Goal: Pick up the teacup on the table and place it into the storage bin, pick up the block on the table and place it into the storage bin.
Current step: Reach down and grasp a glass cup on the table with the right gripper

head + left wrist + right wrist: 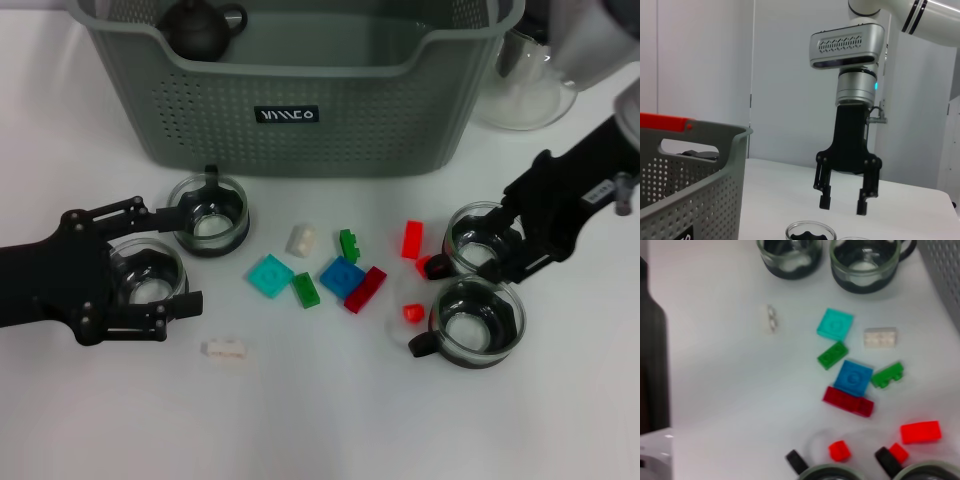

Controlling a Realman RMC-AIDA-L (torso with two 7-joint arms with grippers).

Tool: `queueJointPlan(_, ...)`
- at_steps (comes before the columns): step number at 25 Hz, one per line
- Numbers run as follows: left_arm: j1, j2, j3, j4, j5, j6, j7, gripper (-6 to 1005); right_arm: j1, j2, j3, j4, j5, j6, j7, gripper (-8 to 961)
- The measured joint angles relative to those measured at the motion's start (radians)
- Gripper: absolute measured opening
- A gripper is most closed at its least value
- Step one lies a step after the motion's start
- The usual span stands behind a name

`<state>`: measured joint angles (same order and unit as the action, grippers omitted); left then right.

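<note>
The grey-green storage bin (300, 130) stands at the back with a black teapot (200, 25) inside. Four glass teacups sit on the white table. My left gripper (185, 256) is open and is held well above the left teacup (148, 275), with a second teacup (208, 213) just beyond it. My right gripper (495, 245) is open and hangs over the right rear teacup (478, 240); the left wrist view shows this right gripper (843, 202) just above a cup rim (810, 232). Another teacup (475, 320) sits nearer. Between the cups lie several blocks, among them a cyan block (270, 276) and a blue block (342, 277).
A clear glass pitcher (525, 90) stands right of the bin. A white block (227, 349) lies alone near the front. In the right wrist view the red block (920, 432), dark red block (848, 401) and green block (832, 354) lie scattered between the cups.
</note>
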<state>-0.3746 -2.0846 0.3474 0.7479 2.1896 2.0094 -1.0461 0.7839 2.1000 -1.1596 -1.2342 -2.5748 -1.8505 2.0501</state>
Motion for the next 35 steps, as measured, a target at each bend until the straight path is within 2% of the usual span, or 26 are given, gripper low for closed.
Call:
queueJointPlan(5,0.003,-0.001,-0.001,-0.001,0.0,-0.002,0.002,900,-0.001,0.0,-0.098,0.005,-0.008,0.098,0.097,756)
queueJointPlan(8,0.003,-0.002,-0.001,-0.001,0.0,-0.007,0.008,899,-0.012,0.0,-0.14,0.006,-0.008,0.113,0.12,590)
queueJointPlan(19,-0.004,-0.002,0.003,-0.001,0.001,-0.024,0.017,900,-0.048,-0.005,-0.124,-0.001,-0.011,0.139,0.124,589)
queueJointPlan(29,-0.004,-0.002,-0.001,-0.001,0.001,-0.026,0.027,899,-0.041,-0.001,-0.129,0.05,-0.01,0.207,0.191,590)
queueJointPlan(35,-0.004,-0.002,0.0,-0.001,0.001,-0.026,0.028,900,-0.052,-0.001,-0.135,0.057,0.021,0.196,0.14,589)
